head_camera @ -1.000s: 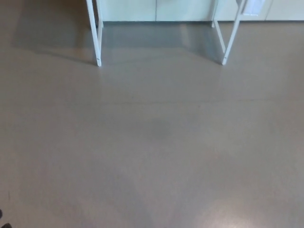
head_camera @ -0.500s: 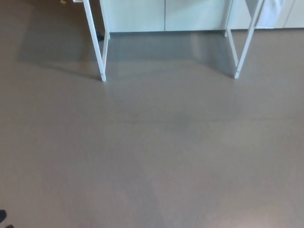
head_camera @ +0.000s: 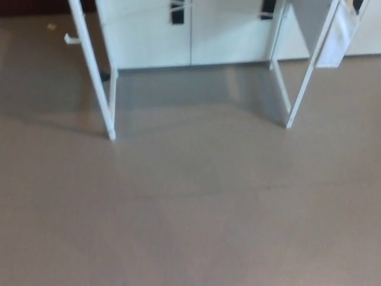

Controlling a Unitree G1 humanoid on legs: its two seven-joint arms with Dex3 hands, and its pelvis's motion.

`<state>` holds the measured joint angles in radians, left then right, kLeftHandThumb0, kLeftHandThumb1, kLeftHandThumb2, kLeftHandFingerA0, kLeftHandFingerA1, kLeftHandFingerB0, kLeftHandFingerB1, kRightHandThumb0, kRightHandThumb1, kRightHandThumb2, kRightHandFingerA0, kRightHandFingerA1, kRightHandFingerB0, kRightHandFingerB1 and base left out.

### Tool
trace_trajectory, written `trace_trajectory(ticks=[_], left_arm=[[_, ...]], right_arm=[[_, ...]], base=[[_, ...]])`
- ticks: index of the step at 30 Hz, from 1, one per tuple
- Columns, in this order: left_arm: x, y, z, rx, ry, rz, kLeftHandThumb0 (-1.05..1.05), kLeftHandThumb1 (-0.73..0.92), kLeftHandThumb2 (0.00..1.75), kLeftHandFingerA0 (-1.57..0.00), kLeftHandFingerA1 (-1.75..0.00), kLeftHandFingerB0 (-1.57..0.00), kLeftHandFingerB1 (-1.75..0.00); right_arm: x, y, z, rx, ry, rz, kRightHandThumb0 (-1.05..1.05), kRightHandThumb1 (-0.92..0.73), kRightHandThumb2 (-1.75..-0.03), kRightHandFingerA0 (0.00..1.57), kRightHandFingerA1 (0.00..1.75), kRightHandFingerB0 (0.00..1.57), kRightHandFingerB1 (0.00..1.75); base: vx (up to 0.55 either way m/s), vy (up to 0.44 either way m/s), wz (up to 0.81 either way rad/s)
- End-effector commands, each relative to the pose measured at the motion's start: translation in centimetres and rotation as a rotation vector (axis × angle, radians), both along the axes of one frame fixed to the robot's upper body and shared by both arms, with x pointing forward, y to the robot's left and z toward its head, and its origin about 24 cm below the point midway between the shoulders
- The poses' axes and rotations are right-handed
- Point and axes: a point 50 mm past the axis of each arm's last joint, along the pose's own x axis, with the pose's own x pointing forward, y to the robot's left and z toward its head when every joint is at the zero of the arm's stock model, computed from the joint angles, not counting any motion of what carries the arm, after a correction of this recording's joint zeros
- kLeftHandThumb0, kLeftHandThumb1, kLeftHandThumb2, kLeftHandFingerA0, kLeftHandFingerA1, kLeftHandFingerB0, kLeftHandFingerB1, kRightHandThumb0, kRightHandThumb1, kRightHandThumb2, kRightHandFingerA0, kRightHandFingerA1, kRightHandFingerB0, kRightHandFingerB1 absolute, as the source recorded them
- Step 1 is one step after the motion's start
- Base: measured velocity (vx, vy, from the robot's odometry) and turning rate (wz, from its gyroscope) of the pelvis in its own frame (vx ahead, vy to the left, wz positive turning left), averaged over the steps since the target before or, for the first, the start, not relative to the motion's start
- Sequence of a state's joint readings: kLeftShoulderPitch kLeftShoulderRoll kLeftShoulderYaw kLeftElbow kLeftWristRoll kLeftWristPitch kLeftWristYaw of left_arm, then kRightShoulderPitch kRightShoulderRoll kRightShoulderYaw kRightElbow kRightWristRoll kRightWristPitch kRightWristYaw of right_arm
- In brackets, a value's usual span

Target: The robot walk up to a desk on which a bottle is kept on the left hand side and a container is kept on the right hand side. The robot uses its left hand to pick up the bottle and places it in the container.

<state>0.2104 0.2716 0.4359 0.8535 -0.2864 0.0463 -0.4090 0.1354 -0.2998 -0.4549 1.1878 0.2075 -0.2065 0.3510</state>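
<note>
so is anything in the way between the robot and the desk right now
Nothing visible does. Bare floor runs up to the white desk legs ahead. The desk top, bottle, container and both hands are out of view, so the path from bottle to container can't be judged.

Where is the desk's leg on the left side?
In the head view, the left desk leg stands on the brown floor in the upper left, just in front of the white cabinets. Neither robot hand shows.

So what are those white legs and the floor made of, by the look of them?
The white legs look like painted metal: thin, straight, square-edged bars with an even white coat, though the blur leaves that open. The floor seems to be smooth vinyl or sealed concrete: grey-brown, faintly seamed, with a soft sheen reflecting the white cabinets behind.
</note>
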Motion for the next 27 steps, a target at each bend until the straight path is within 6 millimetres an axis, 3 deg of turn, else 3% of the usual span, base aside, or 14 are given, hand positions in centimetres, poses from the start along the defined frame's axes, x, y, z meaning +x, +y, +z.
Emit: trace_trajectory(ticks=[1, 6, 10, 11, 13, 17, 18, 19, 20, 22, 23, 27], left_arm=[[-0.5, 0.2, 0.2, 0.018, 0.008, -0.003, -0.30, 0.56, 0.65, -0.40, -0.40, -0.41, -0.39], [-0.5, 0.3, 0.4, 0.018, -0.002, -0.030, -0.24, 0.59, 0.57, -0.40, -0.35, -0.40, -0.34], [-0.3, 0.4, 0.4, 0.025, 0.001, -0.014, -0.30, 0.53, 0.64, -0.42, -0.40, -0.41, -0.40], [-0.2, 0.5, 0.4, 0.028, 0.002, -0.010, -0.30, 0.52, 0.64, -0.42, -0.41, -0.42, -0.40], [0.1, 0.5, 0.4, 0.033, 0.005, -0.009, -0.29, 0.54, 0.64, -0.42, -0.40, -0.42, -0.40], [0.2, 0.5, 0.5, 0.034, 0.001, -0.041, -0.33, 0.55, 0.66, -0.39, -0.41, -0.40, -0.40], [0.3, 0.5, 0.5, 0.042, 0.004, -0.056, -0.28, 0.57, 0.57, -0.45, -0.37, -0.41, -0.35], [0.3, 0.5, 0.6, 0.047, 0.007, -0.061, -0.28, 0.57, 0.57, -0.45, -0.37, -0.41, -0.35], [0.4, 0.5, 0.6, 0.051, 0.013, -0.064, -0.30, 0.57, 0.58, -0.49, -0.39, -0.42, -0.35], [0.4, 0.5, 0.6, 0.048, 0.029, -0.061, -0.29, 0.57, 0.57, -0.45, -0.37, -0.40, -0.34], [0.4, 0.5, 0.5, 0.046, 0.037, -0.071, -0.30, 0.58, 0.57, -0.43, -0.37, -0.38, -0.34], [0.4, 0.4, 0.3, 0.072, 0.086, -0.111, -0.31, 0.62, 0.59, -0.48, -0.38, -0.35, -0.33]], right_arm=[[-0.9, -0.3, 0.3, -0.013, -0.034, 0.000, -0.32, -0.26, -0.48, 0.92, 0.54, 0.57, 0.45], [-0.9, -0.3, 0.1, -0.028, 0.003, -0.017, -0.32, -0.27, -0.49, 0.94, 0.53, 0.60, 0.44], [-0.8, -0.2, 0.1, -0.010, -0.023, -0.026, -0.34, -0.26, -0.49, 0.91, 0.54, 0.60, 0.45], [-0.8, -0.2, 0.1, -0.018, -0.020, -0.015, -0.46, -0.26, -0.60, 0.93, 0.59, 0.60, 0.49], [-0.9, -0.2, 0.0, -0.021, -0.010, -0.022, -0.33, -0.27, -0.49, 0.94, 0.53, 0.61, 0.44], [-0.9, -0.1, 0.0, -0.026, -0.017, -0.033, -0.29, -0.31, -0.49, 0.97, 0.53, 0.65, 0.45], [-0.9, -0.1, 0.0, -0.025, -0.019, -0.026, -0.35, -0.28, -0.63, 0.91, 0.63, 0.58, 0.54], [-1.0, -0.1, 0.0, -0.027, -0.017, -0.019, -0.35, -0.28, -0.63, 0.91, 0.63, 0.58, 0.54], [-1.0, 0.0, 0.0, -0.030, -0.015, -0.015, -0.26, -0.33, -0.50, 0.96, 0.52, 0.63, 0.45], [-1.0, -0.1, 0.0, -0.031, -0.012, -0.016, -0.33, -0.26, -0.55, 0.93, 0.58, 0.60, 0.50], [-1.0, -0.1, 0.0, -0.028, -0.011, -0.018, -0.23, -0.32, -0.50, 0.94, 0.52, 0.62, 0.45], [-1.1, -0.1, 0.0, -0.026, -0.006, -0.028, -0.24, -0.30, -0.49, 0.96, 0.54, 0.63, 0.45]], base=[[0.29, 0.067, 0.08], [0.29, 0.001, 0.11], [0.40, -0.222, 0.15], [0.46, -0.512, 0.98], [0.46, -0.495, 0.71], [0.38, -0.115, 0.09], [0.43, -0.059, -0.04], [0.40, -0.032, -0.17], [0.42, -0.040, -0.24], [0.38, 0.073, -0.21], [0.48, 0.127, -0.27], [0.56, 0.174, -0.22]])
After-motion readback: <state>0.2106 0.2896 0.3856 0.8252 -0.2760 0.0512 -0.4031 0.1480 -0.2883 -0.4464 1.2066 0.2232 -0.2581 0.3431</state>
